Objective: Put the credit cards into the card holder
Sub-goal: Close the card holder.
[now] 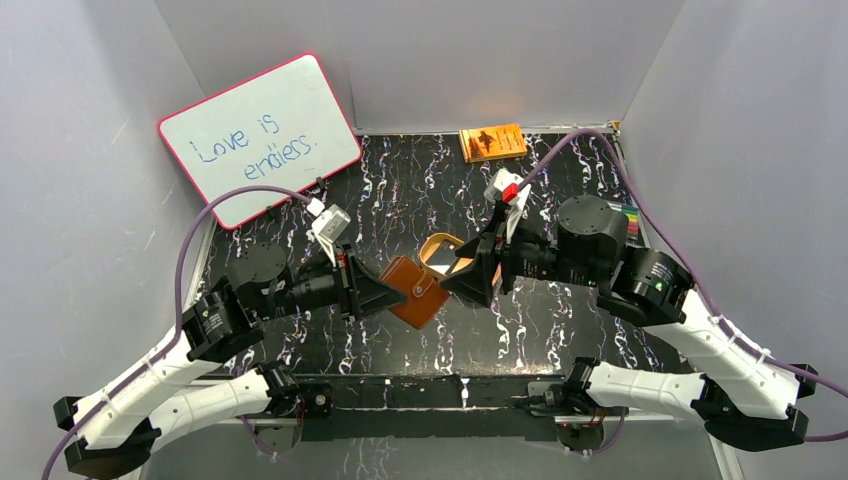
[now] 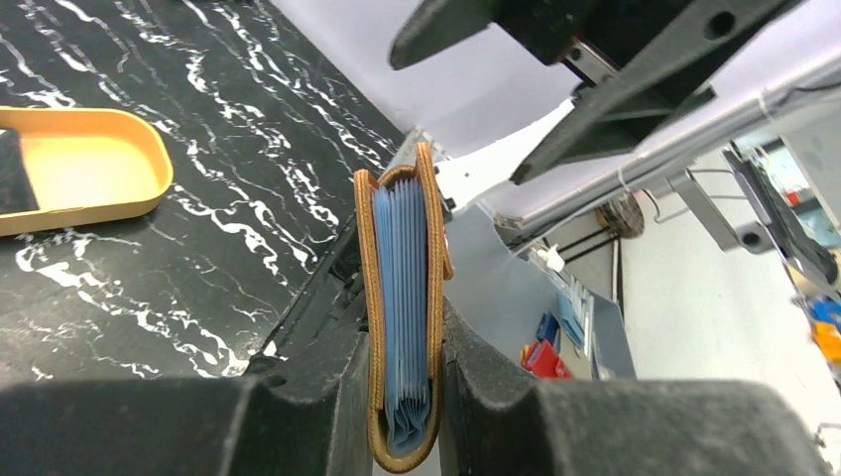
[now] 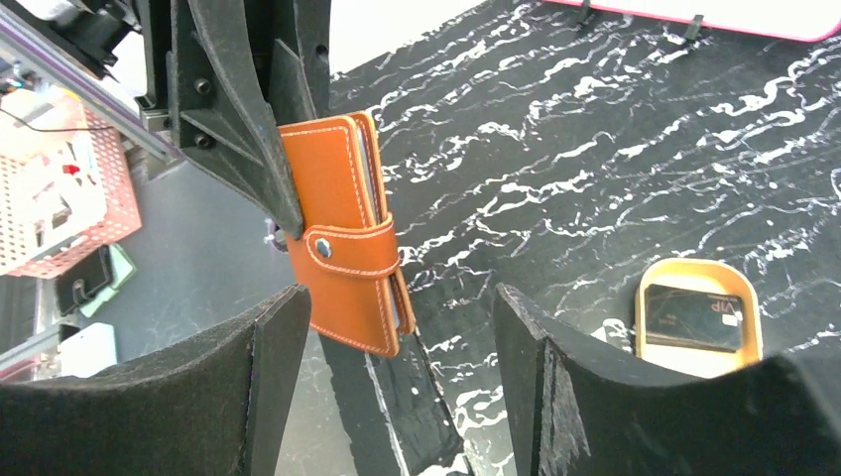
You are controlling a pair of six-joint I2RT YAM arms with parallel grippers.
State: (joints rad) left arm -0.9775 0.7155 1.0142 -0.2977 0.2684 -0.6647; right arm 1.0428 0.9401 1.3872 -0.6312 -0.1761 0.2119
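The brown leather card holder (image 1: pixel 418 290) hangs off the table with my left gripper (image 1: pixel 392 292) shut on it. In the left wrist view the card holder (image 2: pixel 369 297) stands edge-on between the fingers and shows pale blue inner leaves (image 2: pixel 405 268). Its snap strap is fastened across the front of the card holder (image 3: pixel 337 218). My right gripper (image 3: pixel 397 307) is open just to the right of it, with nothing between its fingers. In the overhead view the right gripper (image 1: pixel 466 280) sits close to the holder's right edge. One dark credit card (image 3: pixel 694 317) lies in the tan tray (image 3: pixel 650 342).
The tan oval tray (image 1: pixel 436 243) sits just behind the card holder, and the tray (image 2: pixel 94 164) also shows at the left of the left wrist view. A pink-edged whiteboard (image 1: pixel 258 135) leans at the back left. An orange book (image 1: pixel 492 142) lies at the back wall.
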